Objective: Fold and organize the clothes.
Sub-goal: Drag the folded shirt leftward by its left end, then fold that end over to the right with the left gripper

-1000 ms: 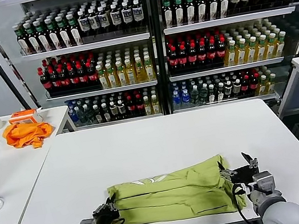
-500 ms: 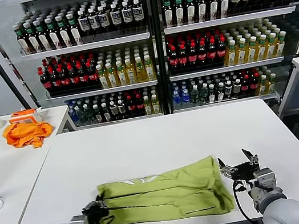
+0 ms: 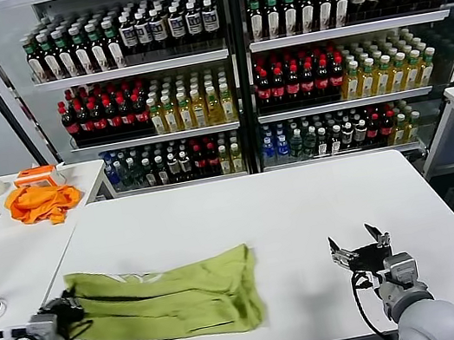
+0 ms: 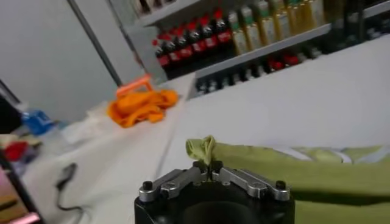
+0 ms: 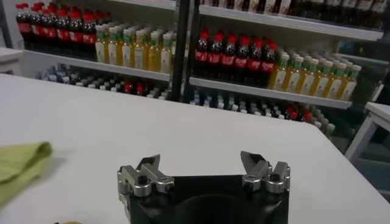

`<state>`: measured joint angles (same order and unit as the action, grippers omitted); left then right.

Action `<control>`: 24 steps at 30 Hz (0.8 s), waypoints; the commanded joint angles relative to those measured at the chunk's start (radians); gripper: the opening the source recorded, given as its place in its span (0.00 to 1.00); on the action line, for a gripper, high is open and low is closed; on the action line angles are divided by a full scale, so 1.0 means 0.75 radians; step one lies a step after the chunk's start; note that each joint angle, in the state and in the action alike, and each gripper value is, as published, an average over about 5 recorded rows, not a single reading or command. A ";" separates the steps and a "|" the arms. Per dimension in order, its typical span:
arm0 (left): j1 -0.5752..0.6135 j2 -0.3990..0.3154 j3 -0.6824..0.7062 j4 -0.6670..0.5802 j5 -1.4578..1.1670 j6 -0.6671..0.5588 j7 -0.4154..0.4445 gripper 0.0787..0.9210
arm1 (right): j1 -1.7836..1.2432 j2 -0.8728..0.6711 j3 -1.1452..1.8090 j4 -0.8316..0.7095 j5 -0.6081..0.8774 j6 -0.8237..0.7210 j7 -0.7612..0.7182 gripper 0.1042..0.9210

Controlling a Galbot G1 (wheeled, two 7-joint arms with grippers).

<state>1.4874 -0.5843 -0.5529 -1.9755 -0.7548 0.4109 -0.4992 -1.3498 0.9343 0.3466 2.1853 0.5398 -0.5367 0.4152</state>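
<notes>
We list: left gripper (image 3: 69,311) clamped on green T-shirt (image 3: 174,295) edge; right gripper (image 3: 359,245) empty, jaws wide, near table (image 3: 253,218) edge.

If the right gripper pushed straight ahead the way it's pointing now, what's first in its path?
Nothing close, it seems: the open right gripper faces bare white table, then probably the bottle shelves beyond. The green T-shirt lies off to the side.
</notes>
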 commanded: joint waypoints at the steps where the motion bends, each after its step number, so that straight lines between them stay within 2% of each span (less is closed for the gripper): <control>1: 0.000 0.003 -0.083 -0.171 -0.188 0.062 -0.010 0.02 | -0.006 -0.016 0.018 0.013 0.007 -0.001 0.001 0.88; 6: 0.040 -0.131 -0.012 -0.439 -0.348 0.112 0.027 0.02 | -0.042 -0.032 0.061 0.022 0.015 -0.001 0.002 0.88; 10: -0.011 -0.218 0.067 -0.485 -0.435 0.119 0.061 0.02 | -0.074 -0.031 0.089 0.030 0.016 -0.001 0.000 0.88; 15: -0.141 -0.318 0.211 -0.429 -0.439 0.073 0.111 0.02 | -0.107 -0.007 0.106 0.034 0.011 0.000 0.005 0.88; 20: -0.325 -0.443 0.391 -0.254 -0.426 0.026 0.168 0.02 | -0.147 0.011 0.146 0.040 0.010 0.002 0.006 0.88; 24: -0.397 -0.512 0.524 -0.179 -0.386 0.013 0.180 0.02 | -0.190 0.024 0.184 0.056 0.009 0.002 0.006 0.88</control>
<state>1.3326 -0.8358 -0.3514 -2.1805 -1.0216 0.4391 -0.4071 -1.4540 0.9429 0.4521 2.2217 0.5466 -0.5363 0.4170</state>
